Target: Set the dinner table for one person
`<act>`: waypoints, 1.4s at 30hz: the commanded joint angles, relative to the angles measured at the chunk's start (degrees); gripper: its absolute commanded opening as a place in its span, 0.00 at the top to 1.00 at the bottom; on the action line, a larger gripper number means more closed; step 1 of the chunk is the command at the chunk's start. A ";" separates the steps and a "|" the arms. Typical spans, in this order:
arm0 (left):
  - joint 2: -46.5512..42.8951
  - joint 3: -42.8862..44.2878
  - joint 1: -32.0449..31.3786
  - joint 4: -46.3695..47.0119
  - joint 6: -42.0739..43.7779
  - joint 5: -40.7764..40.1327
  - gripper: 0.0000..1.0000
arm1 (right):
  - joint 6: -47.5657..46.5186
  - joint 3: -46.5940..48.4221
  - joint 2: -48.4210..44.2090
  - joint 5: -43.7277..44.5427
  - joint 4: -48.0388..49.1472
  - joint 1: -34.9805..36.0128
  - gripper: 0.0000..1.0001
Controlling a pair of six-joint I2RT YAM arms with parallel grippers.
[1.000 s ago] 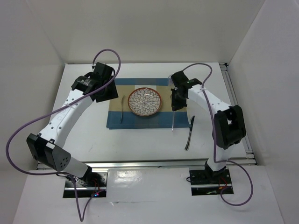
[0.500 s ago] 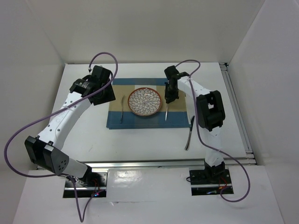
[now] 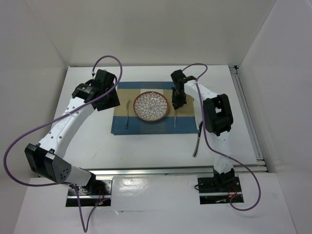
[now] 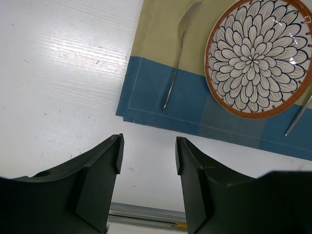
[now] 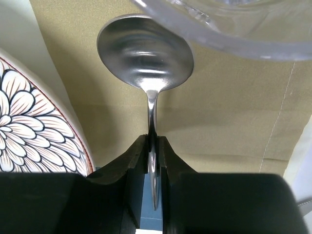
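top external: my right arm (image 3: 218,114) folds tight at the elbow, wrist reaching left over the mat (image 3: 119,127). right gripper (image 3: 178,104) points down, fingers flanking the handle of the spoon (image 5: 145,51) beside the plate (image 3: 151,106); whether they pinch it, i cannot tell. left arm (image 3: 68,122) stretches forward, left gripper (image 4: 148,146) parted, empty, above the table (image 3: 146,146), which lies under the mat.

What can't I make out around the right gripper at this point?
Glass: right wrist view, only a blurred rim, cut off by the top edge.
Spoon: right wrist view, handle's lower part visible between the right gripper's fingers; whether the jaws clamp it is unclear.
Knife: top view, too small to show its blade edge.
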 commanded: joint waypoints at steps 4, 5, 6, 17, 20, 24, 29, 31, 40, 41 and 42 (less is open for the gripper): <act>-2.65 -0.22 0.41 0.31 -0.07 0.15 0.37 | -1.08 -0.71 -1.10 1.43 -1.02 -0.36 0.88; -3.18 -0.22 0.41 0.31 -0.07 0.15 0.37 | -1.08 -1.24 -1.10 1.43 -1.54 -0.36 0.94; -3.18 -0.22 0.41 0.31 -0.07 0.15 0.37 | -1.08 -1.77 -1.10 1.95 -1.55 -0.36 0.94; -4.32 -0.22 0.41 0.31 -0.07 0.68 0.37 | -1.08 -5.99 -4.88 2.57 0.21 0.78 0.46; -4.32 -0.22 0.41 0.31 -0.07 0.68 0.37 | -1.08 -5.21 -7.51 2.57 -0.40 0.78 0.33; -4.85 -0.22 0.41 -0.22 -0.07 1.21 0.37 | -1.08 -3.53 -11.81 5.11 -2.69 -0.62 0.31; -5.91 -1.53 0.41 0.84 1.08 3.40 0.38 | 2.08 -17.47 -24.72 8.20 -2.79 -4.40 0.31; -5.91 -2.06 0.41 0.84 1.08 3.41 0.38 | 3.31 -28.51 -29.11 6.36 -1.38 -6.68 0.28; -4.67 -2.58 0.41 1.37 2.13 4.02 0.40 | 7.45 -52.04 -43.99 -2.87 4.78 -9.77 0.22; -4.67 -2.59 0.41 1.37 2.13 4.02 0.40 | 7.45 -52.57 -43.99 -2.88 5.48 -9.77 0.22; -4.67 -2.59 0.41 1.37 2.13 4.02 0.40 | 7.45 -52.58 -43.99 -4.09 6.01 -9.77 0.24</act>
